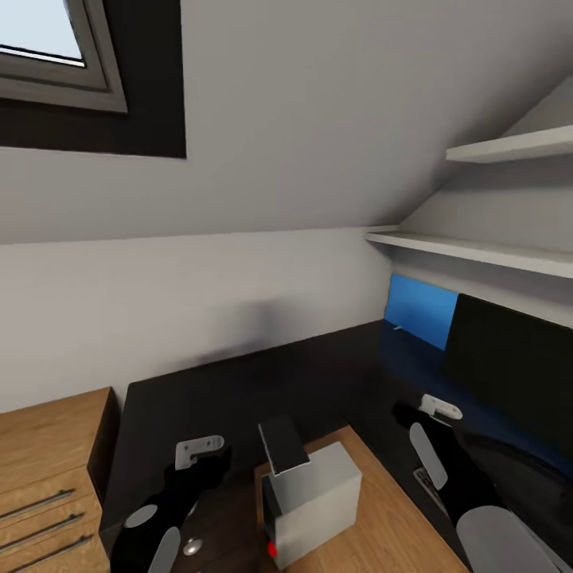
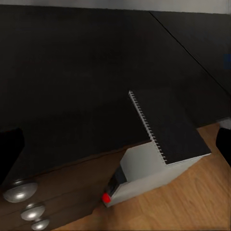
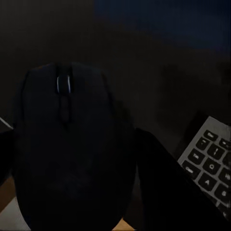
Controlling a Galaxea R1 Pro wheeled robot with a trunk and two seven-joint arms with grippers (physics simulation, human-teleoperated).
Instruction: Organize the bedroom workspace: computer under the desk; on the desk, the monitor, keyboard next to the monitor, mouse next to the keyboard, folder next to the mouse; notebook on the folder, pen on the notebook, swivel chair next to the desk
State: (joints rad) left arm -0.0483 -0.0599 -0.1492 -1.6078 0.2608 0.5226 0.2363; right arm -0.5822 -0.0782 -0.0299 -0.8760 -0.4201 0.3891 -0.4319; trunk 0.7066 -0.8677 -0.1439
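Worktop (image 1: 239,382): black, running from the wood chest (image 1: 48,469) at left to the monitor (image 1: 509,374) at right. Computer (image 1: 310,501): you are seeing it standing on the floor, near the worktop's edge. Mouse (image 3: 72,149): your right claw (image 3: 74,211) is pinching it, with the keyboard (image 3: 209,161) just beside. Left claw (image 1: 199,452): hovering over the worktop; spread or pressed together, you cannot tell.

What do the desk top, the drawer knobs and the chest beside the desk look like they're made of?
Desk: matte black top, likely laminate or painted board; no grain, faint reflections only.
Drawer knobs: polished silver metal, judging by bright highlights.
Chest: light wood or wood-look veneer with visible grain; its long handles look like brushed steel.
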